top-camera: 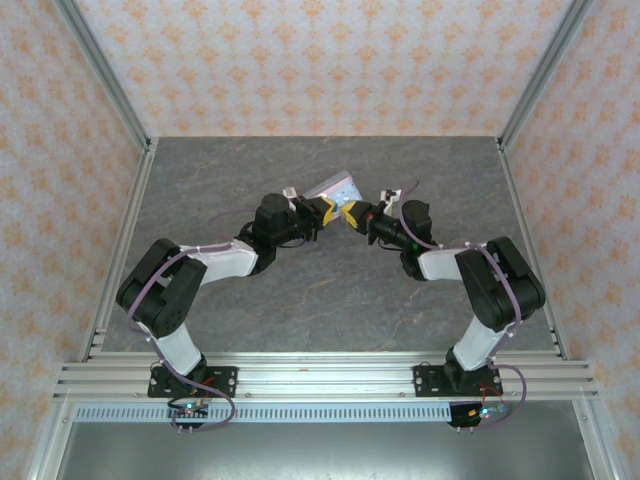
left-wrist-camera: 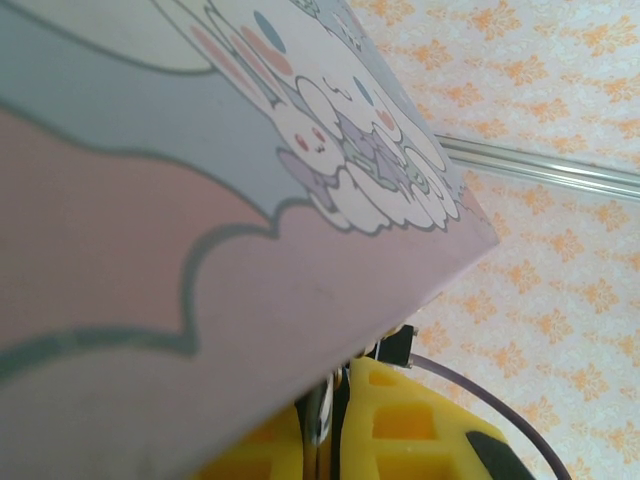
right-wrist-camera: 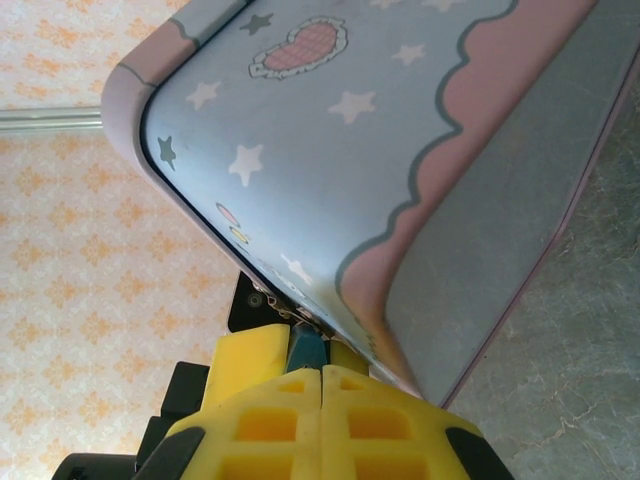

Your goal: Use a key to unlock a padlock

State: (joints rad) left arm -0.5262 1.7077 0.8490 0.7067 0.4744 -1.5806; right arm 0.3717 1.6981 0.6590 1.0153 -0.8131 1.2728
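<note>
Top external view is showing both arms reaching in toward the middle of the grey worktop [top-camera: 330, 300], the left gripper [top-camera: 325, 212] and right gripper [top-camera: 352, 214] meeting tip to tip. A pastel tin [top-camera: 335, 187] is sitting tilted just at 12 o'clock of them, touching the left one.

Left wrist view is looking up along the tin [left-wrist-camera: 200, 250], its cartoon-printed face spreading from 9 to 1 o'clock. The left gripper [left-wrist-camera: 335, 390] is standing narrowly closed at 6 o'clock under the tin's lower edge, with a thin silvery piece [left-wrist-camera: 318, 415] showing in the slit; whether it is being pinched I cannot tell.

Right wrist view is showing the right gripper [right-wrist-camera: 318, 368] pressed fully closed at 6 o'clock. The dark teal padlock [right-wrist-camera: 304, 348] is sitting right at its tips, touching the rim of the tin [right-wrist-camera: 330, 150], which is leaning away toward 12 o'clock. Grey worktop [right-wrist-camera: 590, 350] is lying at 4 o'clock.
</note>
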